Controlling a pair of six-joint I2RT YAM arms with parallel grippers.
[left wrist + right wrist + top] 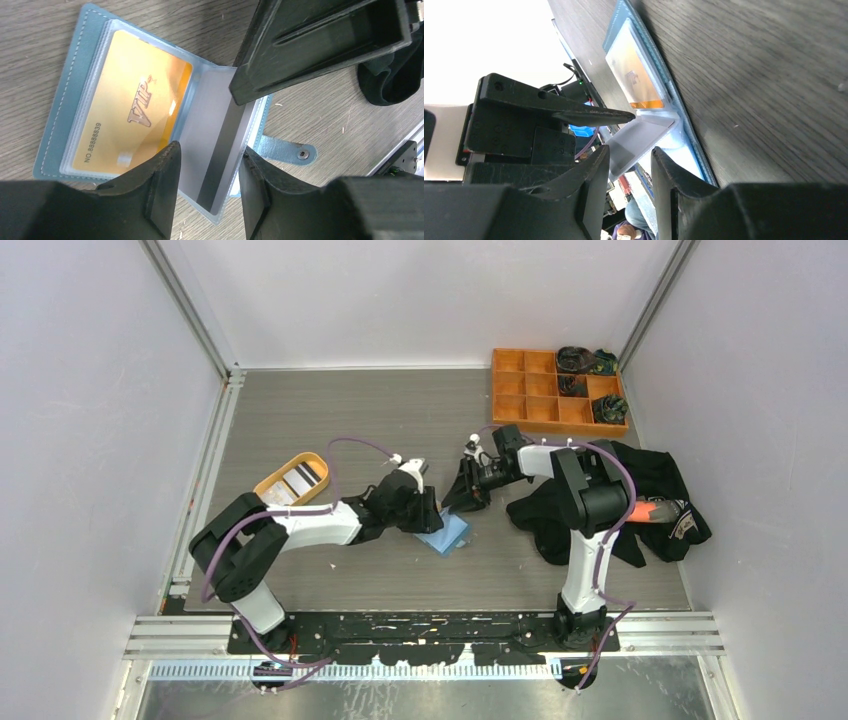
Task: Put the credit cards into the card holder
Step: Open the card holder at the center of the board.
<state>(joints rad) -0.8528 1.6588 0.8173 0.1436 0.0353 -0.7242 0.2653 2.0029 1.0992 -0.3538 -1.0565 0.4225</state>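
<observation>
The blue card holder [447,533] lies open on the table. In the left wrist view the card holder [60,125] has a gold VIP card [132,117] in one clear pocket. A grey credit card [220,145] with a dark stripe sits in a raised clear pocket page. My left gripper [209,152] is open, its jaws on either side of that page. My right gripper [630,151] is open too. The raised grey card [636,140] reaches between its fingers, with a gap on the right side. The grippers meet over the holder, left gripper [432,508] facing right gripper [462,498].
An orange oval tray [275,478] holding more cards lies behind the left arm. An orange compartment box [527,412] stands at the back right. A black cloth [655,485] lies beside the right arm. Walls close in both sides.
</observation>
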